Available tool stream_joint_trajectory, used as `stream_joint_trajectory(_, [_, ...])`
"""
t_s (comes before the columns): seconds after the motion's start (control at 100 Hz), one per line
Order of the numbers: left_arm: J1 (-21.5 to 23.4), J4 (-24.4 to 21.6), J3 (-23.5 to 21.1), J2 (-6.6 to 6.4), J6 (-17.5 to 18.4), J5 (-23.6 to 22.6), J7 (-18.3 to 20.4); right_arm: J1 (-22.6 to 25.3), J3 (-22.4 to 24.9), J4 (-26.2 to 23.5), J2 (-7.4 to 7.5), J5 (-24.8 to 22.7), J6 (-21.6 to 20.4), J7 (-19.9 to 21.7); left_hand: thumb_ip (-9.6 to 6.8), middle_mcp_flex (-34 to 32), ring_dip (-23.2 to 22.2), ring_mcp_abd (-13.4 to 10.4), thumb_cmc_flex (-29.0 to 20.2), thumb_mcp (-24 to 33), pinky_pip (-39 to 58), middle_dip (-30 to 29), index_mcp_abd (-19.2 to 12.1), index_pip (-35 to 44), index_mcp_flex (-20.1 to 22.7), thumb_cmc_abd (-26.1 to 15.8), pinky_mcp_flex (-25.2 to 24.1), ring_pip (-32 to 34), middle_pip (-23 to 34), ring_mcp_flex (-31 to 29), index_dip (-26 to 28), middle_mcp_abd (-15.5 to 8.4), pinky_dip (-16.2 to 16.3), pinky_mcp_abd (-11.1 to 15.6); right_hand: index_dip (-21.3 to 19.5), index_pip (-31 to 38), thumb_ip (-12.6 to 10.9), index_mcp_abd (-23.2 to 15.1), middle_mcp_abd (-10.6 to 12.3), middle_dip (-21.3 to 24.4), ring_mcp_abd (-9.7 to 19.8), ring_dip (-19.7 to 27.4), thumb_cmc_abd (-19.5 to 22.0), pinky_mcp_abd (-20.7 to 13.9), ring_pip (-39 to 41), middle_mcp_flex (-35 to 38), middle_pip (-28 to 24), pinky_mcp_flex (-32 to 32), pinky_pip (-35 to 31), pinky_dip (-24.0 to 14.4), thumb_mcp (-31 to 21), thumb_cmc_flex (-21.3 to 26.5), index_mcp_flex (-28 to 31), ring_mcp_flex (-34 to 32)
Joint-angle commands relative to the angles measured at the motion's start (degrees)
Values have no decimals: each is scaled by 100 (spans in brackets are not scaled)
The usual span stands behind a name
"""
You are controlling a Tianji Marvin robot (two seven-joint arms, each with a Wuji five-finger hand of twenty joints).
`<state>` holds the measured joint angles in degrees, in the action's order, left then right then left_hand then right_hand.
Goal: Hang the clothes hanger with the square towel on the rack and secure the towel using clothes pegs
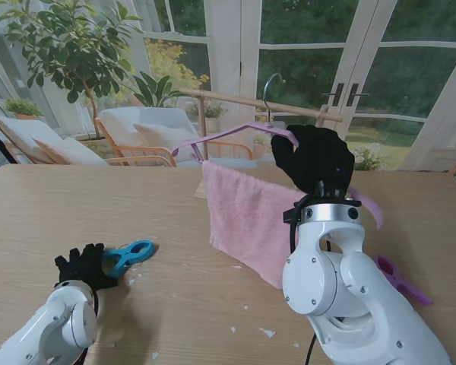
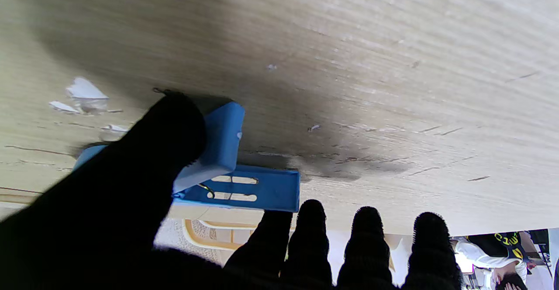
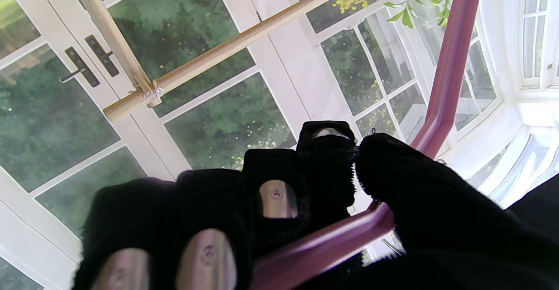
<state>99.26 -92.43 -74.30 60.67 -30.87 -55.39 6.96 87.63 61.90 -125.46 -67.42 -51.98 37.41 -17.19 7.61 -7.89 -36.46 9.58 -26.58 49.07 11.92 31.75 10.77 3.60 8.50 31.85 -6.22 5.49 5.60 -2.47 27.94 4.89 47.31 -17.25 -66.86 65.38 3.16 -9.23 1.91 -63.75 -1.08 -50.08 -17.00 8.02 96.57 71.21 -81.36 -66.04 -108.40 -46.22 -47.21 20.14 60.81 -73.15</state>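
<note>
Near the rack (image 1: pixel 235 99), right robot hand (image 1: pixel 313 161) grips the hanger (image 1: pixel 235 135) — left robot hand (image 1: pixel 82 266) is open beside the blue peg (image 1: pixel 129 256).

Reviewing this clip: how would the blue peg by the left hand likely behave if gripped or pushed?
The blue peg looks like rigid plastic, so probably stiff and light. Lying flat on the smooth table, it would likely slide rather than roll. Its slotted handles suggest it springs open when the left hand squeezes.
</note>
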Motion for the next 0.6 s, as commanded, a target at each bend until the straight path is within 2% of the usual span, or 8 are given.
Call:
stream_joint_trajectory(0.0, [-4,-5,26,19,-11,1,104,17,-9,-77,-49,-13,17,72,69,128,-68,-75,-43,-91,-62,87,-175,11,-195,-59,-96,-10,6,161,125,-230,28,48,-87,51,-198,-42,-78,-98,-39,-38,460,-971,604,125,-251,-455,-1158,-226,94,-136,122,-193])
stream_joint_trajectory(0.08, [-8,0,31,19,-14,-27,100,19,-6,-77,-49,-15,17,71,75,125,-101,-48,-3,-130,-74,102,-331,22,-178,-42,-93,11,-1,170,202,-203,14,34,-87,51,-198,-42,-78,-98,-37,-40,458,-972,605,125,-251,-456,-1158,-230,94,-136,122,-193])
stream_joint_trajectory(0.12, [-6,0,28,21,-5,-47,77,20,-4,-77,-49,-12,18,71,82,136,-122,-52,36,-126,-76,104,-362,105,-216,-25,-90,5,-52,172,456,-186,6,32,-87,51,-199,-42,-78,-98,-36,-42,459,-973,606,125,-251,-456,-1158,-232,93,-135,122,-193])
stream_joint_trajectory(0.16, [-1,2,17,25,25,-63,45,22,-2,-76,-49,-11,19,70,85,156,-117,-75,51,-124,-70,107,-358,120,-213,-12,-90,-3,-70,170,514,-222,11,31,-87,51,-199,-42,-78,-98,-35,-44,458,-973,608,125,-251,-457,-1158,-235,93,-134,122,-193])
stream_joint_trajectory(0.26, [-1,-4,-5,32,90,-69,-11,28,3,-74,-48,-7,21,77,102,161,55,-155,72,-54,-91,151,-183,287,-279,44,-82,-63,-149,141,1222,-299,-21,61,-87,51,-200,-42,-78,-98,-32,-51,458,-975,611,125,-251,-458,-1158,-246,91,-135,122,-193])
stream_joint_trajectory(0.31, [-6,-21,-17,25,115,-80,35,33,4,-75,-46,-7,20,84,104,149,168,-200,65,-65,-100,67,-198,171,-264,38,-80,-98,-202,128,1262,-334,-43,71,-87,51,-201,-42,-78,-98,-31,-53,457,-977,611,125,-251,-458,-1158,-249,91,-136,122,-193])
stream_joint_trajectory(0.48, [-58,-28,-10,-6,260,-96,224,41,14,-80,-39,-14,13,109,111,117,674,-363,65,19,-113,-534,-252,-373,-109,99,-67,-141,-272,89,-111,-492,-137,104,-90,60,-205,-39,-69,-95,-22,-64,455,-987,615,136,-247,-460,-1158,-265,84,-139,129,-193])
stream_joint_trajectory(0.59, [-113,7,26,-16,290,-64,285,42,25,-81,-36,-16,12,122,108,115,707,-406,54,32,-108,-540,-245,-348,-104,98,-65,-141,-252,87,-220,-504,-138,114,-91,60,-205,-41,-69,-95,-18,-70,457,-992,615,136,-246,-461,-1158,-272,85,-144,128,-193])
